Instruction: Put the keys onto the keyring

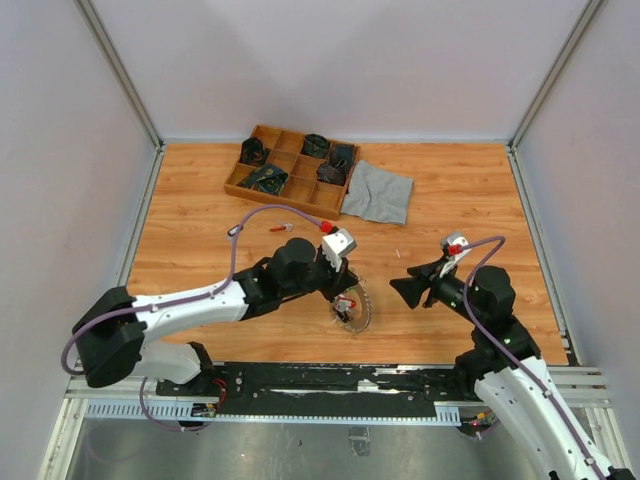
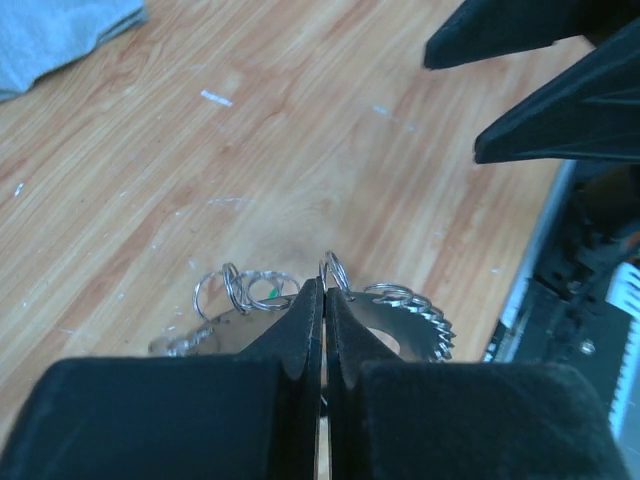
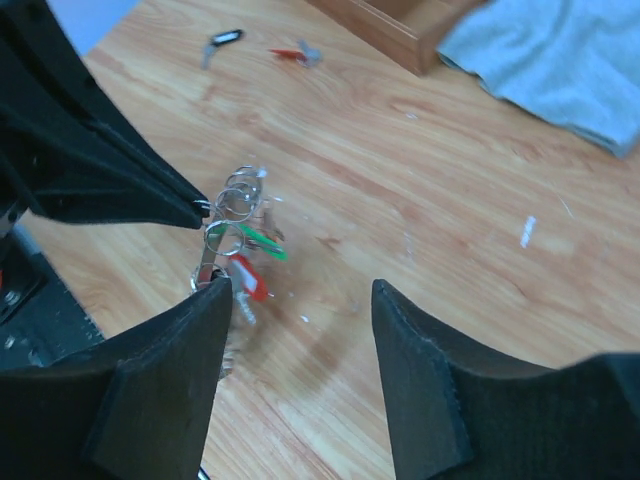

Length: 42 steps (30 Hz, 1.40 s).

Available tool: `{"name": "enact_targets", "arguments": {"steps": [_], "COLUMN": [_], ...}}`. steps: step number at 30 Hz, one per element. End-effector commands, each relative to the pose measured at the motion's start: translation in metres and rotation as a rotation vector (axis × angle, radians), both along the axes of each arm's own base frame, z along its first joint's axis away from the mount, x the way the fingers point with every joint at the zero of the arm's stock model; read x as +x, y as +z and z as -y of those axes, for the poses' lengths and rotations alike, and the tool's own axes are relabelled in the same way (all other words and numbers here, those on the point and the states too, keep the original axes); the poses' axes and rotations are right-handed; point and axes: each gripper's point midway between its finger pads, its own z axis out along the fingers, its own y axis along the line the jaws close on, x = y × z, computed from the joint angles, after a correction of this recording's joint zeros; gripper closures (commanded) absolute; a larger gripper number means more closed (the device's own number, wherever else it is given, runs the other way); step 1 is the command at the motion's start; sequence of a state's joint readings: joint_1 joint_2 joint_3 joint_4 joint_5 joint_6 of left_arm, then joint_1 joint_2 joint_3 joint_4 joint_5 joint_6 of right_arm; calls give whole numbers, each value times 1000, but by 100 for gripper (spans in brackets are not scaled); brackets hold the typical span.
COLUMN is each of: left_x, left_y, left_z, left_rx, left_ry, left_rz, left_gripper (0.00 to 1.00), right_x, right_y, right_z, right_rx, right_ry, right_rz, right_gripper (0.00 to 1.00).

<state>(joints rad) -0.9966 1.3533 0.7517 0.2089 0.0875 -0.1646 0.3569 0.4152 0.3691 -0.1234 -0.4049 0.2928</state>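
The keyring (image 1: 353,311) is a toothed grey disc of silver keys, held up off the wooden table at front centre. My left gripper (image 1: 345,297) is shut on one of its small rings; in the left wrist view the gripper (image 2: 325,285) pinches a ring (image 2: 335,270), with the disc (image 2: 425,332) spreading to both sides. In the right wrist view the bunch (image 3: 238,205) shows a green tag (image 3: 262,243) and a red tag (image 3: 246,278). My right gripper (image 1: 400,277) is open and empty just right of the keyring (image 3: 300,300). Two loose keys lie far left: one red-tagged (image 1: 285,228), one dark-tagged (image 1: 235,230).
A wooden compartment tray (image 1: 262,133) with dark items stands at the back. A grey cloth (image 1: 378,192) lies to its right. Small white scraps dot the table. A black rail (image 1: 330,380) runs along the near edge.
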Motion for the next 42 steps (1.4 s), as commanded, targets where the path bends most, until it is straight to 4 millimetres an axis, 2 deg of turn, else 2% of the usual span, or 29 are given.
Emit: {"name": "enact_targets", "arguments": {"steps": [1,7,11,14,17,22,25,27,29,42], "left_x": [-26,-60,-75,-80,-81,-85,-87,-89,-90,-92], "left_y": [59,89,105,111,114,119,122,123,123,123], "left_z": [1,-12,-23,-29,-35,-44,-51,-54,-56,-60], "left_rx": [-180,-280,-338,-349,-352,-363,-365,-366,-365,-358], "left_ry": [-122,-253,-301,-308,-299,-287,-279,-281,-283,-284], "left_rz": [92,138,176,197,209,226,236,242,247,261], "left_gripper": [99,100,99,100,99,100,99,99,99,100], "right_x": [-29,-62,-79,-90,-95,-94,-93,-91,-89,-111], "right_y": [39,74,90,93,95,93,98,98,97,101], "right_z": [-23,-49,-68,-86,-102,-115,-116,-116,-118,-144], "right_rx": [5,62,46,14,-14,-35,-23,-24,-24,16], "right_ry": [267,533,659,732,778,786,772,757,757,938], "right_rz": [199,298,361,380,378,349,355,352,345,305], "right_gripper": [44,56,59,60,67,73,71,61,59,56]}}
